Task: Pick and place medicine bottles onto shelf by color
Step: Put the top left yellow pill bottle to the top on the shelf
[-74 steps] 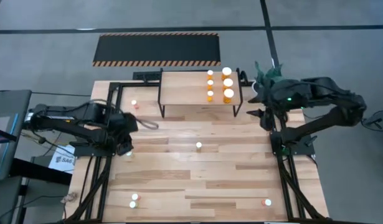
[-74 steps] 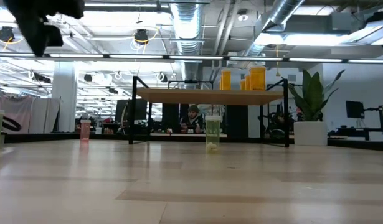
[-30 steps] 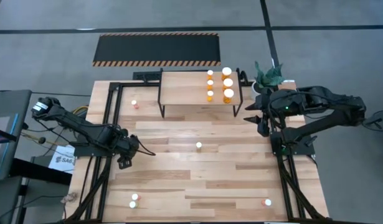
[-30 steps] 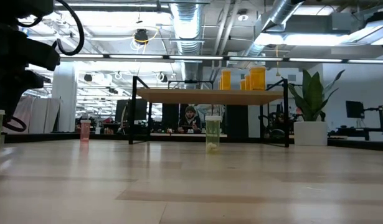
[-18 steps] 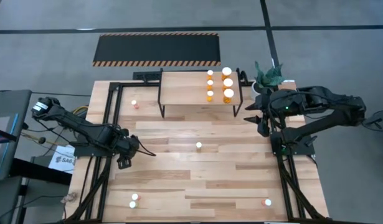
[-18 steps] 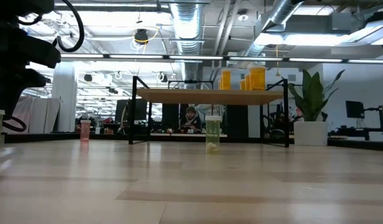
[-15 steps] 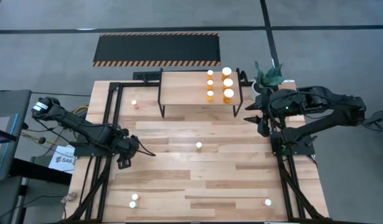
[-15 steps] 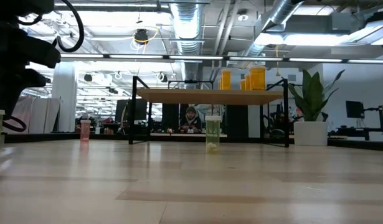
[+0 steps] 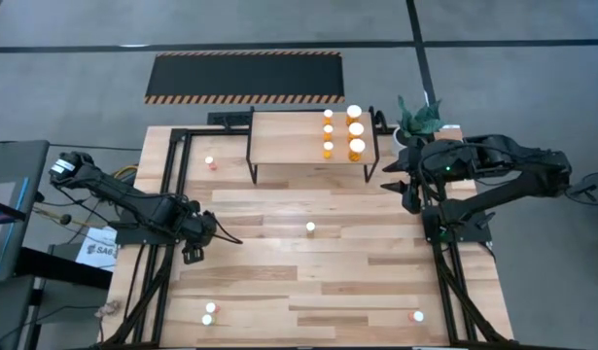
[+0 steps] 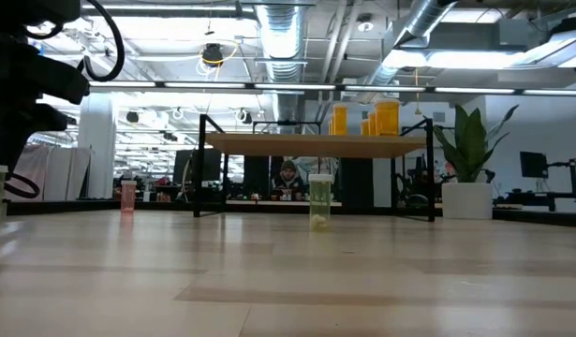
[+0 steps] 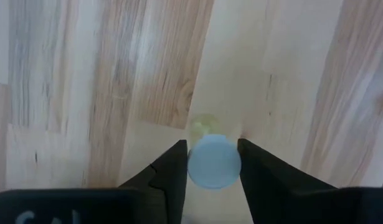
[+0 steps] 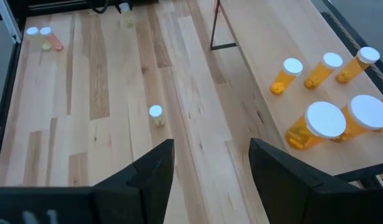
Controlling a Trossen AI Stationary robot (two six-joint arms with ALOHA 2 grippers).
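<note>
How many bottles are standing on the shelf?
6 orange bottles, all at the shelf's right end: three small ones in one row, three larger ones beside them, nearer the edge. None seems hidden from above.

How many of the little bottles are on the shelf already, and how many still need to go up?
Done: six orange bottles stand on the shelf. In hand: the left gripper has its fingers either side of a pale yellow-green bottle at the table's left edge. The right gripper waits open beside the shelf. Left: five bottles on the table, one mid-table, one near the shelf, three along the front.
</note>
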